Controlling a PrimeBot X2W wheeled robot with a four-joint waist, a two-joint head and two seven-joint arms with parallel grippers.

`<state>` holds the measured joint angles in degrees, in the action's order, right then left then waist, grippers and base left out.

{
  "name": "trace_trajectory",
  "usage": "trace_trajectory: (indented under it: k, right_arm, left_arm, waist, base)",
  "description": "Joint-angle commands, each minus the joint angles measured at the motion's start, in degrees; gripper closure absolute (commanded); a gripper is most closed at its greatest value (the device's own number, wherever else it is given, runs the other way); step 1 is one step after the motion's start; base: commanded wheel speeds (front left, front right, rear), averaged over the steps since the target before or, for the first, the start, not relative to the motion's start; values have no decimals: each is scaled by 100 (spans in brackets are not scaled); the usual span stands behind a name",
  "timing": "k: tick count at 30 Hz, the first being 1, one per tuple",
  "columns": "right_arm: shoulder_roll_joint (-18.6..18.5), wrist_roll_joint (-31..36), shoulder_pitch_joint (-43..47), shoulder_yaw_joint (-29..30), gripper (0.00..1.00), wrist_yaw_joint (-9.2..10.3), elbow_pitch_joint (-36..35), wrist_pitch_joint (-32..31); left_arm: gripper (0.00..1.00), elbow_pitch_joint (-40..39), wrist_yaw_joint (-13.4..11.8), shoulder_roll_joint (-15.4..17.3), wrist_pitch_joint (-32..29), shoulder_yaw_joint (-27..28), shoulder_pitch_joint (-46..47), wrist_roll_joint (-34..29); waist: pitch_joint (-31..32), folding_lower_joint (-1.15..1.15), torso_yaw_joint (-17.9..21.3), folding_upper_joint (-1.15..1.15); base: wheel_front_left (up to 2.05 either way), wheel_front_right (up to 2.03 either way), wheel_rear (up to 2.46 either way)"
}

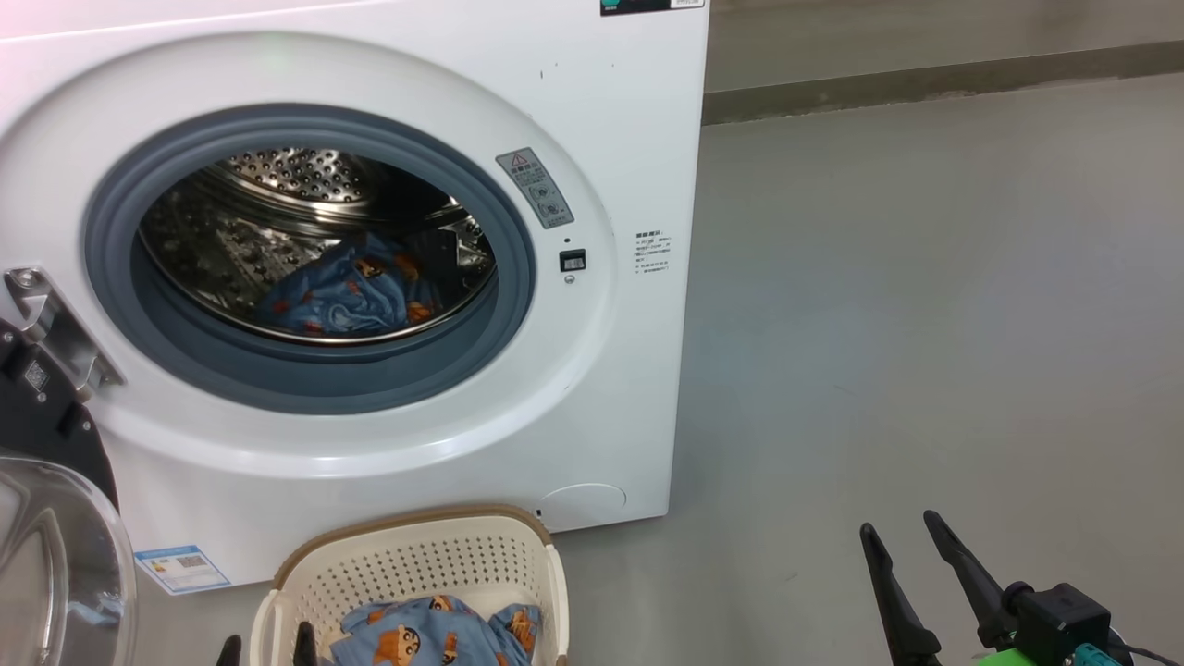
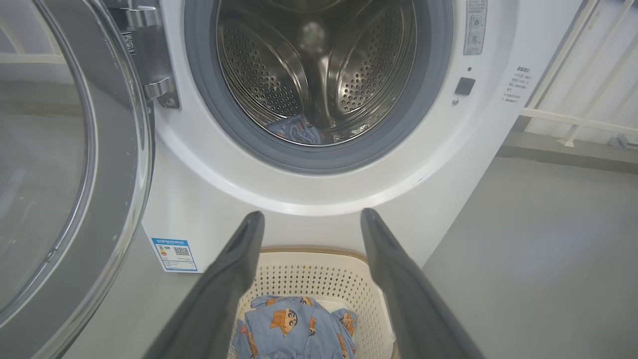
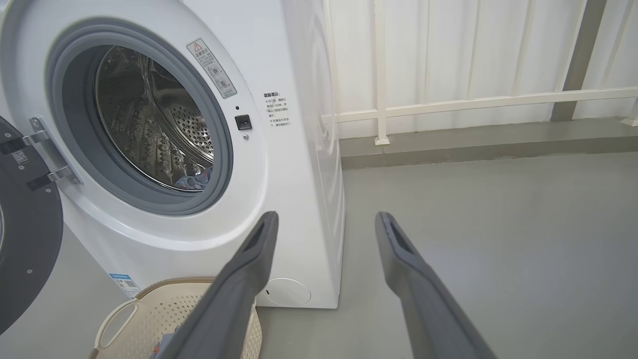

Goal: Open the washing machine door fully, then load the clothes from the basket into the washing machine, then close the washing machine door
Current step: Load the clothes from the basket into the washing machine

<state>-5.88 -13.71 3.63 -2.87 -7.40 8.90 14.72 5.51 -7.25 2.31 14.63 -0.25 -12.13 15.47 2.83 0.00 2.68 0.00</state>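
Blue printed clothes [image 1: 435, 638] are seen lying in the basket [image 1: 416, 555], which is set on the floor [image 1: 925, 324] just before the washer [image 1: 610, 111]. Another blue piece [image 1: 342, 296] is seen low in the drum [image 1: 277, 185]. The door [image 1: 55, 518] is held wide open at the left. The left gripper [image 2: 311, 217] is poised above the basket, fingers spread, nothing gripped. The right gripper [image 3: 326, 217] is kept well to the right over the floor, likewise spread and empty.
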Motion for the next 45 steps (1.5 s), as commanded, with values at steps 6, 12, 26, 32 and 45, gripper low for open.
trace_trajectory:
  k: [6, 12, 26, 32, 45]
  right_arm:
    - [-32, 35, -84, -96, 0, -9, -155, 28]
    - [-4, 37, -82, -119, 0, -9, -153, 28]
    - [17, 11, -81, -160, 0, -9, -141, 28]
    - [29, -7, -96, -166, 0, -9, -154, 28]
    - [22, -6, -104, -191, 0, -9, -150, 28]
  left_arm:
    - [0, -206, -29, 57, 37, 230, 69, 8]
    - [0, -182, -12, 57, 37, 229, 86, 1]
    - [0, -160, 1, 57, 37, 232, 73, -26]
    - [0, -151, 1, 57, 37, 230, 99, -24]
    - [0, -149, -28, 57, 37, 191, 94, -19]
  waist:
    - [0, 0, 0, 0]
    - [4, 0, -3, 0]
    - [0, 0, 33, 0]
    - [-18, 0, 35, 0]
    - [-42, 0, 30, 0]
  base:
    - [0, 0, 0]
    - [0, 0, 0]
    - [0, 0, 0]
    - [0, 0, 0]
    - [0, 0, 0]
